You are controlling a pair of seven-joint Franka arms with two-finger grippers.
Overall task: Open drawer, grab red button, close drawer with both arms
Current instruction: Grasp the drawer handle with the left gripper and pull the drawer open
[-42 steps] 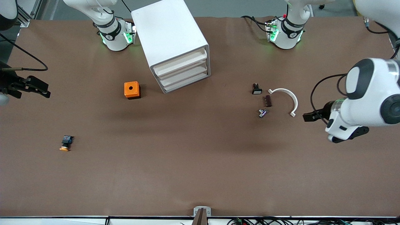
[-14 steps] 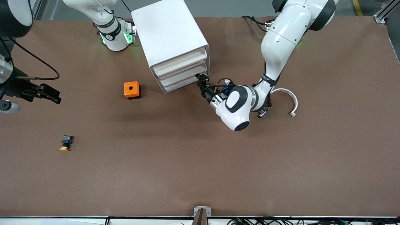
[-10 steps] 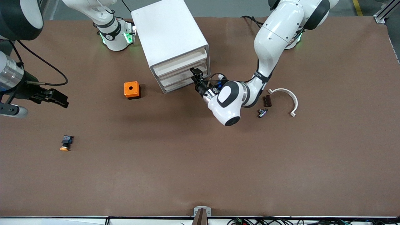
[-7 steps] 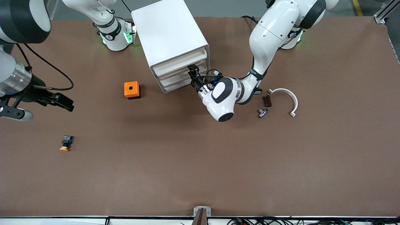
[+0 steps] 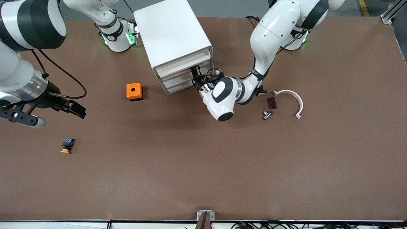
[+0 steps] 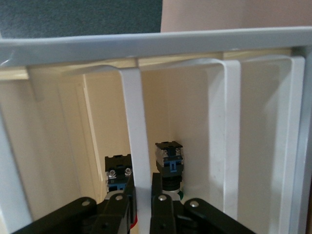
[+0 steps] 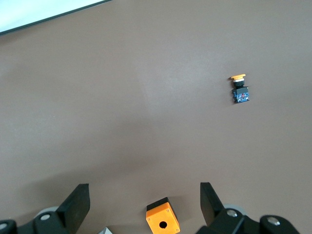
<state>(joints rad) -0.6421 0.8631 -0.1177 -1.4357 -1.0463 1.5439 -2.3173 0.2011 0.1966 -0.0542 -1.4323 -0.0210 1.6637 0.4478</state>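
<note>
The white cabinet (image 5: 173, 35) stands near the robots' bases with its three tray drawers pushed in. My left gripper (image 5: 194, 72) is at the drawer fronts (image 5: 186, 73). In the left wrist view my left gripper (image 6: 140, 204) is shut on a white drawer front strip (image 6: 135, 141), one finger on each side. Inside lie two black-and-blue button bodies (image 6: 168, 161). The one beside my finger (image 6: 117, 173) shows a sliver of red; its cap is hidden. My right gripper (image 5: 74, 109) is open and empty above the table, over the space between the orange box and the orange-capped button (image 5: 66, 145).
An orange box with a hole (image 5: 134, 91) sits beside the cabinet, also in the right wrist view (image 7: 162, 222) with the orange-capped button (image 7: 239, 87). A white curved piece (image 5: 295, 94) and small parts (image 5: 271, 102) lie toward the left arm's end.
My left arm has swung in from the table's end and brought its gripper onto the drawer front. My right arm has moved its open gripper inward over the table.
</note>
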